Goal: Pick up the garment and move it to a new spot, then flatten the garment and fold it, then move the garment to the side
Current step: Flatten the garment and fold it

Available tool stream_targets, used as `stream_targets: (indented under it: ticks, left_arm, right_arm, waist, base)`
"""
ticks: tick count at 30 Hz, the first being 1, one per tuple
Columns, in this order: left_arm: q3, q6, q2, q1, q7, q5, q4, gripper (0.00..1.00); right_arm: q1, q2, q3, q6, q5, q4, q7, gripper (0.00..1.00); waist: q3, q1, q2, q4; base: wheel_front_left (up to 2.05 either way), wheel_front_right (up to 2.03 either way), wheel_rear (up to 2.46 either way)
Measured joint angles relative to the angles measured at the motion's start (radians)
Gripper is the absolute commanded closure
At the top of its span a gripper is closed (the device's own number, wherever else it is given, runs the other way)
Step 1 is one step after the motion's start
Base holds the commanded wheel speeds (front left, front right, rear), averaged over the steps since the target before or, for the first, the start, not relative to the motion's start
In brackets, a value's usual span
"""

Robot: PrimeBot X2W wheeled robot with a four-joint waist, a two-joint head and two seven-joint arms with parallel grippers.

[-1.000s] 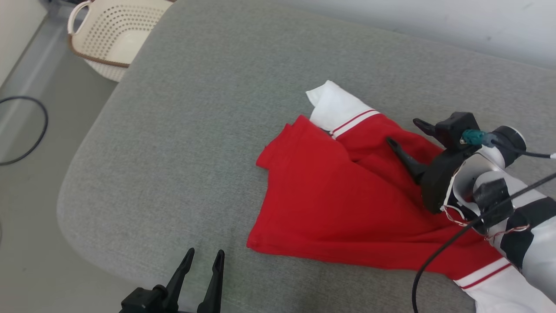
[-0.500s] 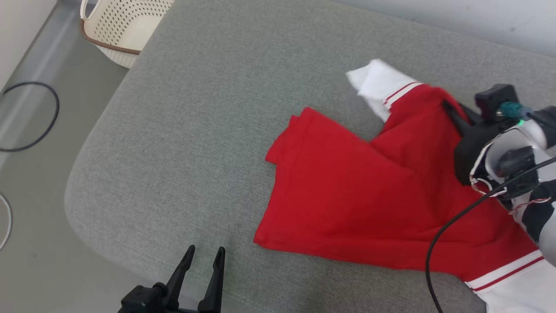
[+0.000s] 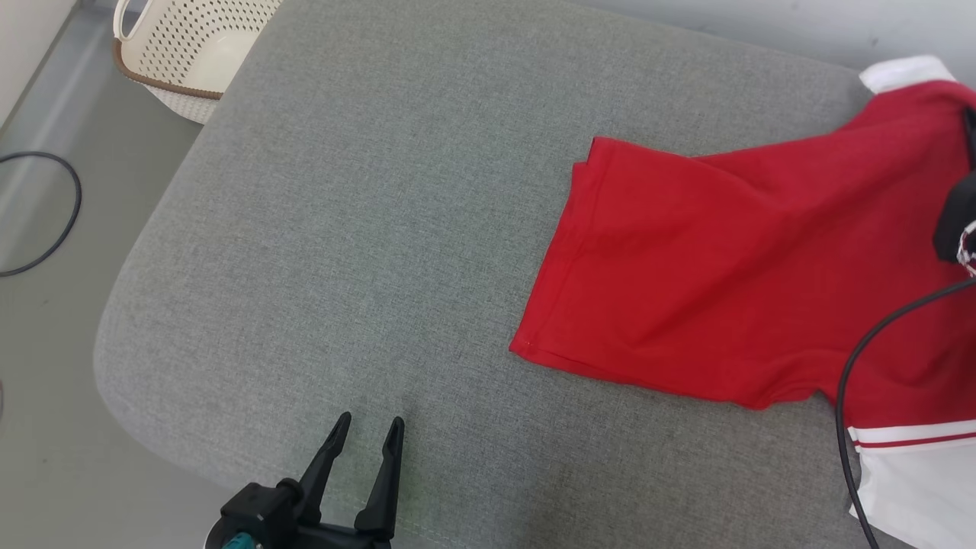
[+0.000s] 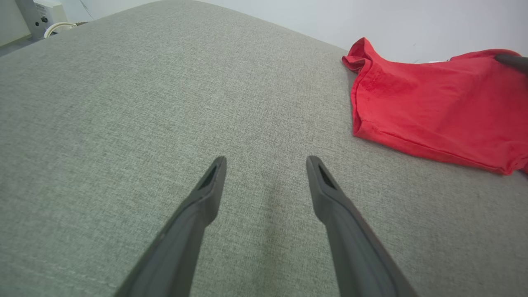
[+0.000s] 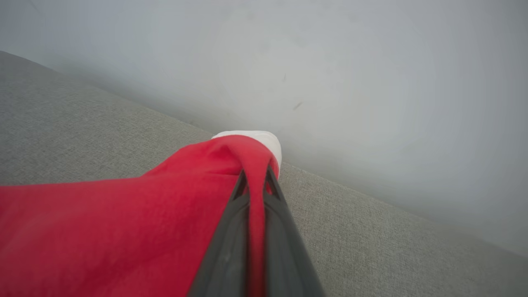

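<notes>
In the right end effector [image 5: 255,175], whose fingers are pressed together, a ridge of the red shirt [image 3: 724,267] is clamped just short of its white cuff [image 5: 258,140]. A second ago those fingers stood apart over a crumpled, doubled-over shirt. Since then they have shut on the cloth and dragged it away from the left end effector [image 3: 370,419], toward the wall [image 5: 330,62] beyond the grasp. The pull has opened the fold. The body now trails back from the grip in one fairly smooth sheet on the grey surface [image 3: 343,229], with its hem the part nearest the left end effector and well apart from it. The basket [image 3: 191,46] far beyond the left end effector has barely shifted in the head view, so the shirt itself has travelled, not just the camera.

For the task, this reads as the move to a new spot under way, with some flattening gained along the way; folding has not begun. The left end effector hangs with its fingers apart over the bare surface, holding nothing, and would likely be needed on the hem or the second sleeve.

No brand, label or writing can be read. The shirt shows only thin red stripes [image 3: 915,441] on the white sleeve band on the robot's side of the right end effector.
</notes>
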Motion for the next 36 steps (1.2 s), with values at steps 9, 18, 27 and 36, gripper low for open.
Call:
stream_targets:
  ticks: [9,18,27,36]
  left_arm:
    - [0.021,-0.007,0.0,0.011,0.0,0.017,0.015,0.0]
    - [0.072,-0.025,0.0,0.061,0.0,0.045,0.031,0.0]
    - [0.096,-0.036,0.0,0.087,0.0,0.056,0.035,0.0]
    - [0.078,-0.043,-0.001,0.086,0.0,0.059,0.034,0.0]
  right_arm:
    - [0.098,0.013,-0.201,0.0,-0.078,-0.114,-0.001,0.0]
    - [0.424,0.11,-0.524,0.0,-0.269,-0.418,-0.003,0.0]
    - [0.728,0.21,-0.756,0.0,-0.38,-0.631,-0.003,0.0]
    - [0.979,0.275,-0.861,0.0,-0.418,-0.708,-0.003,0.0]
  waist:
    - [-0.038,-0.0003,-0.0001,-0.028]
    - [-0.115,-0.0003,-0.0001,-0.109]
    - [-0.177,-0.0004,-0.0002,-0.217]
    - [-0.205,-0.0003,-0.0002,-0.33]
  base:
    - [0.0,0.0,0.0]
    - [0.0,0.0,0.0]
    - [0.0,0.0,0.0]
    - [0.0,0.0,0.0]
